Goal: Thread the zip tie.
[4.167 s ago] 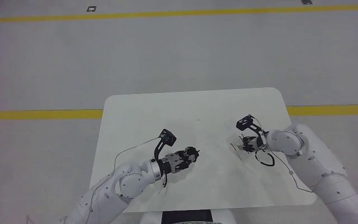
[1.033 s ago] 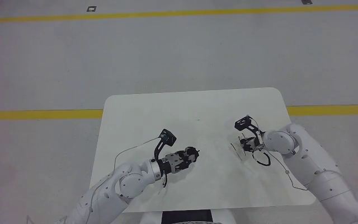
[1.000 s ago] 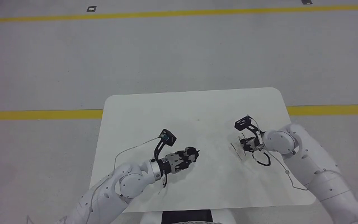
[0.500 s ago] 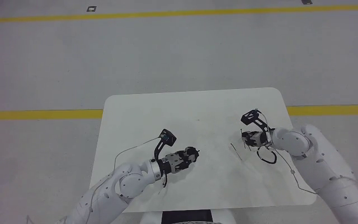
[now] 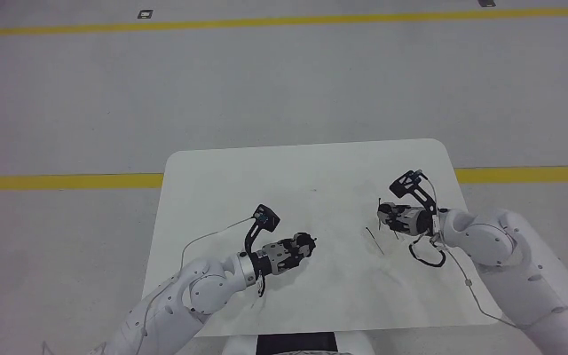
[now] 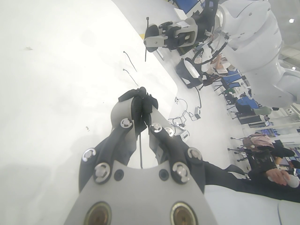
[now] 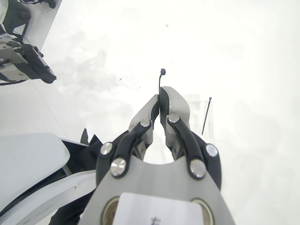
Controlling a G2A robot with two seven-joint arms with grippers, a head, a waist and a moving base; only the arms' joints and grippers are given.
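The right gripper (image 7: 160, 95) is pressed together, pinching a black zip tie (image 7: 161, 76) whose head sticks out past the fingertips, above the tabletop (image 5: 266, 186). A second zip tie (image 7: 206, 115) lies flat nearby. The left gripper (image 6: 141, 97) is squeezed closed, low over the tabletop, with a thin black strip (image 6: 140, 146) running back between its fingers.
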